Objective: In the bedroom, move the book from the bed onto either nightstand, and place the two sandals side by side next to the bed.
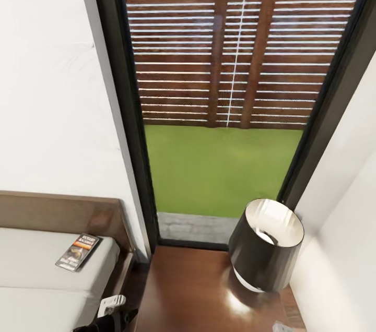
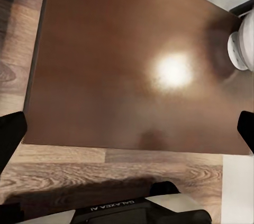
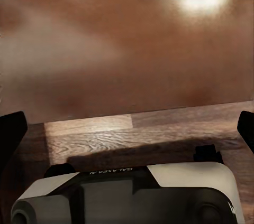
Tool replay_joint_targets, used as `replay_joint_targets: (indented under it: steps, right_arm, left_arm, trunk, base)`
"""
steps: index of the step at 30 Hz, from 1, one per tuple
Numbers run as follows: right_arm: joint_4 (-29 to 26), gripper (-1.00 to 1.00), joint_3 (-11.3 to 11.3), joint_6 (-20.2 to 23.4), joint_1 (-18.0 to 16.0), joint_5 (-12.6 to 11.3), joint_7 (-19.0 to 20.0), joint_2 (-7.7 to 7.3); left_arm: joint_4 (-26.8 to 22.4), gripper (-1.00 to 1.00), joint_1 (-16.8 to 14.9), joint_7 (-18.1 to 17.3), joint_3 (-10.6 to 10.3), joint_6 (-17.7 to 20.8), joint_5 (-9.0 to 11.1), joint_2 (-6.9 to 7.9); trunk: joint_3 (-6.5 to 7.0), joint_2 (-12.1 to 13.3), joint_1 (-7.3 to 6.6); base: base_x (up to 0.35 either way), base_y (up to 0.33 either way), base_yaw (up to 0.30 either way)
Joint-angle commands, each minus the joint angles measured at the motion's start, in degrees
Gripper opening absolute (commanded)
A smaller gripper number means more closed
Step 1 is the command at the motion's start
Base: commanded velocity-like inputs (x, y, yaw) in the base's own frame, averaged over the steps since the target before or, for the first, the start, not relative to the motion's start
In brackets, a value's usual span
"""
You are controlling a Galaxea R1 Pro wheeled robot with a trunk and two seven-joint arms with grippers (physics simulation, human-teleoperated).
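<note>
A bedroom corner seen from the robot's head, looking down past a tall dark-framed window (image 1: 230,102) onto grass and a slatted wooden fence. At the lower left sits the bed (image 1: 31,212), its brown headboard against the white wall and its pale mattress below. The book (image 1: 79,251) lies flat on the mattress near the headboard and close to the bed's right edge, cover up, with white title text and an orange band.

Just beside the bed, under the window, stands the nightstand (image 1: 193,290), its glossy reddish-brown top catching a bright glare. A black lamp (image 1: 266,251) with a white base stands at its far right corner.

The left pincer (image 2: 127,129) hovers over the near edge of the nightstand top, fingers spread wide and holding nothing. The right pincer (image 3: 127,129) is likewise wide and empty, above the nightstand's edge and the wood-plank floor (image 3: 159,129).
</note>
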Motion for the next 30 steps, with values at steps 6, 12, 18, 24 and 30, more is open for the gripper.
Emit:
replay_joint_targets:
  steps: [6, 12, 18, 24, 30]
  right_arm:
    - [0.10, 1.00, 0.02, -0.13, -0.06, -0.49, 0.26, -0.02]
    - [0.10, 1.00, 0.01, -0.13, -0.06, -0.49, 0.26, -0.02]
    - [0.10, 1.00, 0.00, -0.13, -0.06, -0.49, 0.26, -0.02]
    - [0.10, 1.00, 0.02, -0.13, -0.06, -0.49, 0.26, -0.02]
    - [0.10, 1.00, 0.04, -0.13, -0.06, -0.49, 0.26, -0.02]
  left_arm:
    - [0.06, 1.00, -0.05, -0.11, 0.35, -0.41, -0.62, 0.02]
    - [0.06, 1.00, -0.05, -0.12, 0.34, -0.43, -0.63, 0.02]
    - [0.06, 1.00, -0.05, -0.18, 0.34, -0.42, -0.63, 0.02]
    - [0.06, 1.00, -0.05, -0.26, 0.38, -0.36, -0.62, 0.02]
    - [0.06, 1.00, -0.05, -0.29, 0.36, -0.35, -0.64, 0.02]
  trunk:
    - [-0.12, -0.11, 0.06]
    - [-0.12, -0.11, 0.06]
    - [-0.12, -0.11, 0.06]
    - [-0.12, -0.11, 0.06]
    - [-0.12, -0.11, 0.06]
  base:
    - [0.180, 0.020, 0.000]
    - [0.031, 0.004, 0.000]
    - [0.005, 0.001, 0.000]
    - [0.000, 0.000, 0.000]
    - [0.000, 0.000, 0.000]
